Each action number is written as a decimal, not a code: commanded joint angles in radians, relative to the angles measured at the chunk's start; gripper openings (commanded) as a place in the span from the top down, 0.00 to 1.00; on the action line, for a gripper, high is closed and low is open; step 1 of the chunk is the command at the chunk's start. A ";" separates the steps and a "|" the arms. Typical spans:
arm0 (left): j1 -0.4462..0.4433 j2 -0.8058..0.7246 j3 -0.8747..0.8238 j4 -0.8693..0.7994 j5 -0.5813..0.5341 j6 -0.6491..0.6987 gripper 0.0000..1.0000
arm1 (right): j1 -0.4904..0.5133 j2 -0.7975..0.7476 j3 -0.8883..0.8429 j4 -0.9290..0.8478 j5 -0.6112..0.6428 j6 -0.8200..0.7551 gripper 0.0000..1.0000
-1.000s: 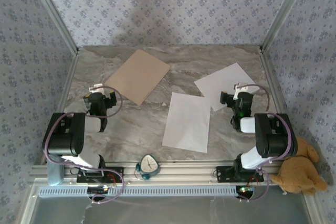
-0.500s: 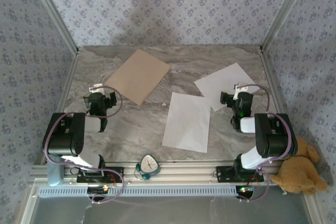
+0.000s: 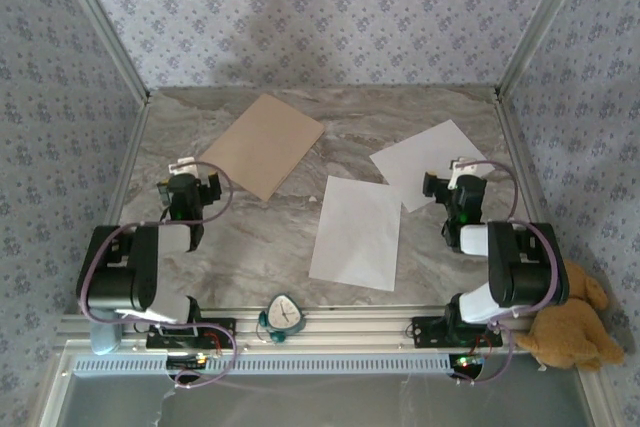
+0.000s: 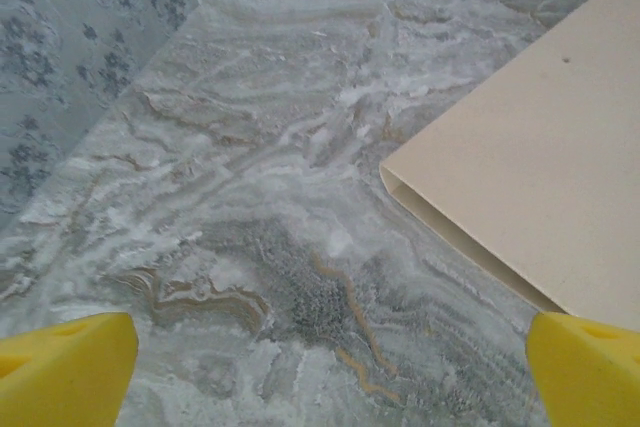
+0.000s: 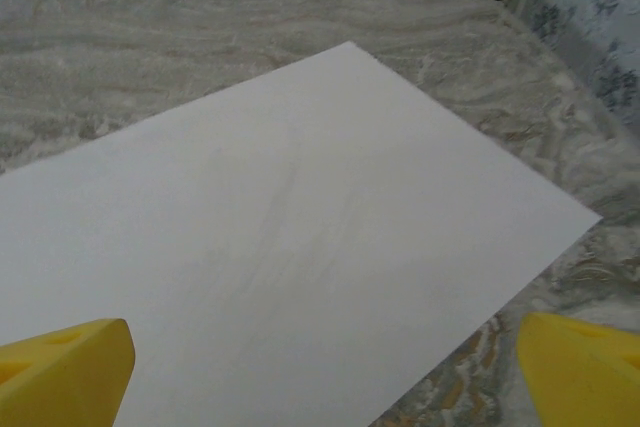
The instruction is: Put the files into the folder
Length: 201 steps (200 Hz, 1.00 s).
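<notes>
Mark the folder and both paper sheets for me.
folder [image 3: 263,145], top view, middle of its cover.
near sheet [image 3: 356,232], top view, its centre.
far sheet [image 3: 422,157], top view, its bare middle.

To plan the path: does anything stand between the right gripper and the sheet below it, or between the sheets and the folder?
Nothing visible does. The right gripper, jaws open, hangs over the far sheet. Only bare table separates it and the near sheet from the folder, which lies closed.
</notes>
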 commanded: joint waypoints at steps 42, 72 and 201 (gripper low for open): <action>-0.043 -0.239 0.241 -0.472 -0.098 -0.109 0.00 | -0.029 -0.274 0.145 -0.496 -0.120 0.245 0.00; -0.043 -0.159 0.446 -0.690 -0.011 -0.197 0.00 | -0.027 -0.308 0.223 -0.670 -0.322 0.504 0.00; 0.076 0.635 1.243 -1.141 0.473 -0.270 0.00 | 0.474 -0.060 0.250 -0.614 -0.547 0.666 0.00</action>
